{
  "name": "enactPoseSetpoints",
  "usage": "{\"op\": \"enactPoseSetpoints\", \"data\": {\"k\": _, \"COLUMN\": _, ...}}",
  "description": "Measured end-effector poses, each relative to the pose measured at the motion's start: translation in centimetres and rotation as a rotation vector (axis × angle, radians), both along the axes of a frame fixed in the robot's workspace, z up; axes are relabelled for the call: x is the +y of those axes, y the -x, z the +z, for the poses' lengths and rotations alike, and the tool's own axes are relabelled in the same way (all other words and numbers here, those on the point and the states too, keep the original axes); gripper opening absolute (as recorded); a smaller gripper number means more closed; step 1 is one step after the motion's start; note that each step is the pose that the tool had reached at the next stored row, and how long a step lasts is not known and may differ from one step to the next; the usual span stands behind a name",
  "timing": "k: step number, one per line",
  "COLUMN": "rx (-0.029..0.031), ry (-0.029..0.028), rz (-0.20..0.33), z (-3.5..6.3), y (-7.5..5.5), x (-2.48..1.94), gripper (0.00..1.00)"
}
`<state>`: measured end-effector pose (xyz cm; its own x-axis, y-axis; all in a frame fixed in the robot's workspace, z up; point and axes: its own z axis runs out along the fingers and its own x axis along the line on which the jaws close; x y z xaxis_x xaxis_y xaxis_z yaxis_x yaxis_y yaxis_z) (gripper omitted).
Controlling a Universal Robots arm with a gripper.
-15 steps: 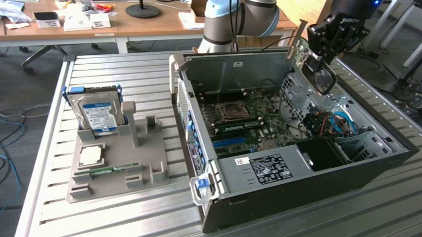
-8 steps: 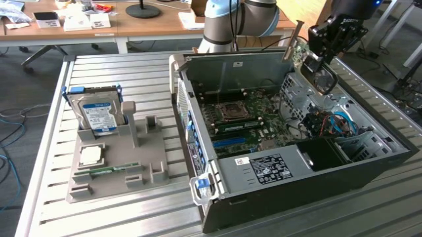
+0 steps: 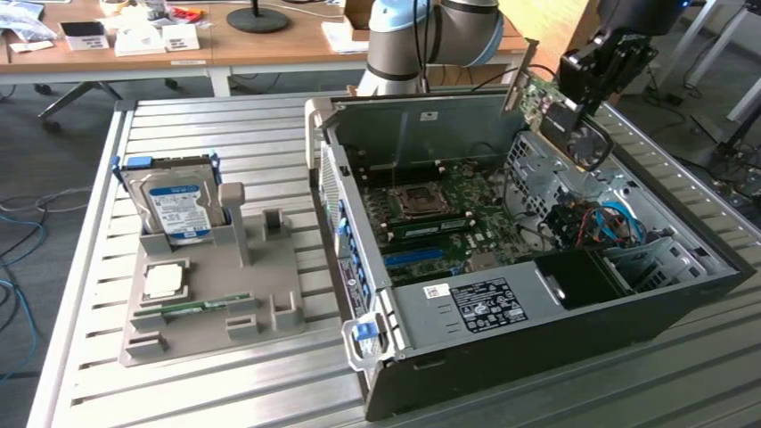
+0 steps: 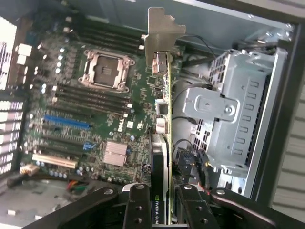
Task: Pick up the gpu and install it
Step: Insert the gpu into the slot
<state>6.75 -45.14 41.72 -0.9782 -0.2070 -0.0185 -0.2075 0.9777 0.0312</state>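
Observation:
My gripper (image 3: 579, 100) is shut on the gpu (image 3: 541, 98), a green-edged card with a silver bracket (image 3: 523, 76), held tilted above the open computer case (image 3: 416, 125) near its far right corner. In the wrist view the gpu (image 4: 165, 138) is seen edge-on between my two black fingers (image 4: 138, 210), where the gripper (image 4: 165, 212) clamps the end with the cooler. Its bracket (image 4: 159, 38) points away from me. Beneath the card lies the motherboard (image 4: 95, 119) with its empty processor socket (image 4: 106, 70) and expansion slots (image 4: 66, 121).
A metal drive cage (image 4: 233, 114) and cables (image 4: 190, 162) sit close beside the card. On the slatted table, a grey fixture (image 3: 226, 294) holds a blue-labelled hard drive (image 3: 176, 209), a processor (image 3: 164, 281) and a memory stick (image 3: 191, 308). Desks stand behind.

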Motion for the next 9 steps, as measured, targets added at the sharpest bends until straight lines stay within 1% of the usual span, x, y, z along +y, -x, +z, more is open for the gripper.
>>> {"op": "enactPoseSetpoints", "data": {"k": 9, "rx": 0.0000, "ry": 0.0070, "rz": 0.161, "z": -0.04, "y": 0.01, "x": 0.00, "gripper": 0.27}}
